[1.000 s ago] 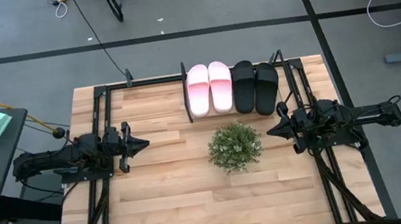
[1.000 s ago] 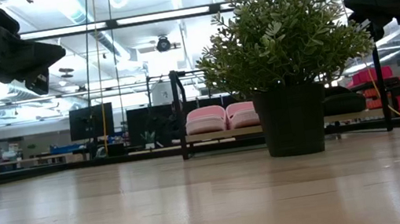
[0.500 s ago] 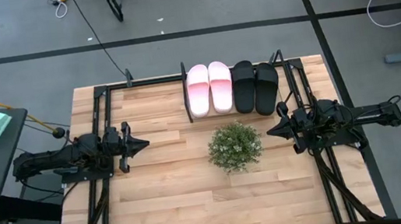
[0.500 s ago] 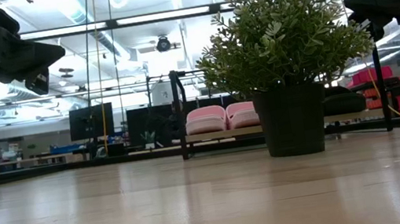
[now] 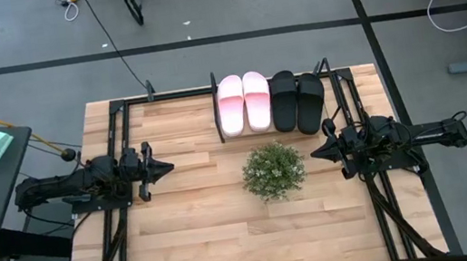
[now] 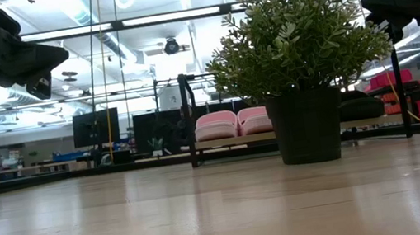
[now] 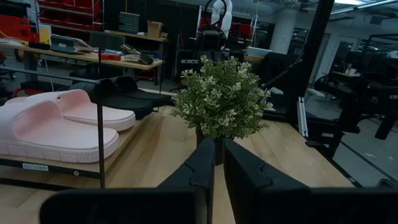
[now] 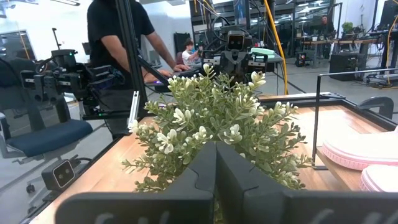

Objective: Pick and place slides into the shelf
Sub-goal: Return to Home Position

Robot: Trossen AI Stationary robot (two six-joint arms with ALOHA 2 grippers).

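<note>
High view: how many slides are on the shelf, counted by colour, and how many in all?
Pale pink slides: 2
Black slides: 2
Total: 4, side by side on the shelf, the pink pair to the left of the black pair.

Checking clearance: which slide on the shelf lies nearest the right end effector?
The black slide at the row's right end; the other three sit farther left.

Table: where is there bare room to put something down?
Free: the wide table part on the plant's side away from the shelf; also between shelf and left claw. Crowded: the shelf, filled by four slides.
</note>
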